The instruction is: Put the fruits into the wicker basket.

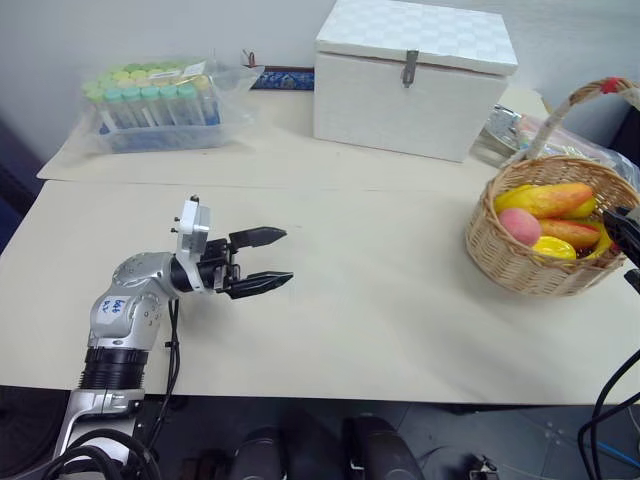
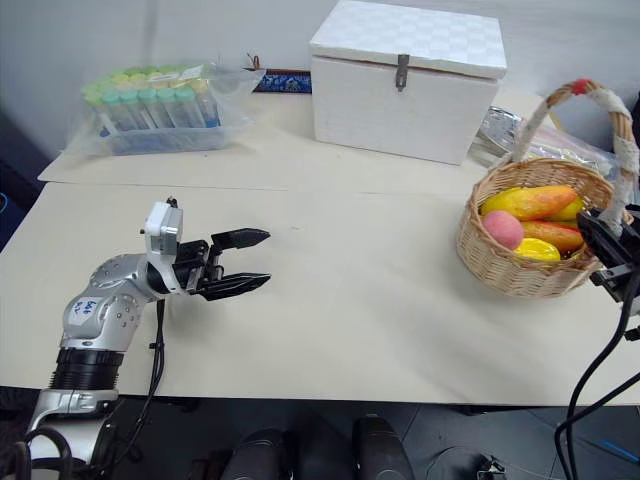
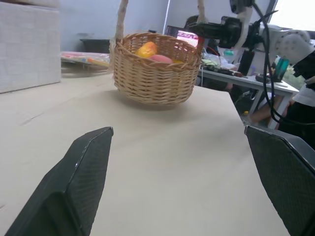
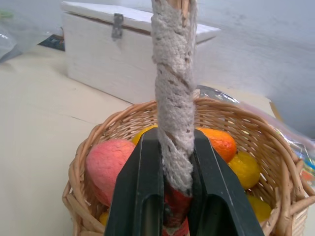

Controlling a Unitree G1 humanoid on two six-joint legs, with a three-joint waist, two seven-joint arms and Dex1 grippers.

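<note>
— Where's the fruit?

— In the wicker basket (image 2: 525, 235) at the table's (image 2: 360, 300) right end: a peach (image 4: 109, 167) beside a long mango (image 2: 530, 202), over smaller yellow fruits.

— And the grippers?

— The right gripper (image 4: 176, 196) has its jaws pinched on the cord-wrapped handle (image 4: 173, 83), low by the red end. The left gripper (image 1: 262, 260) hangs spread, holding nothing.

— Will the basket carry?

— I'd guess it's light, stiff weave; the rough cord shouldn't slip. The rounded fruit could roll if tipped.
</note>
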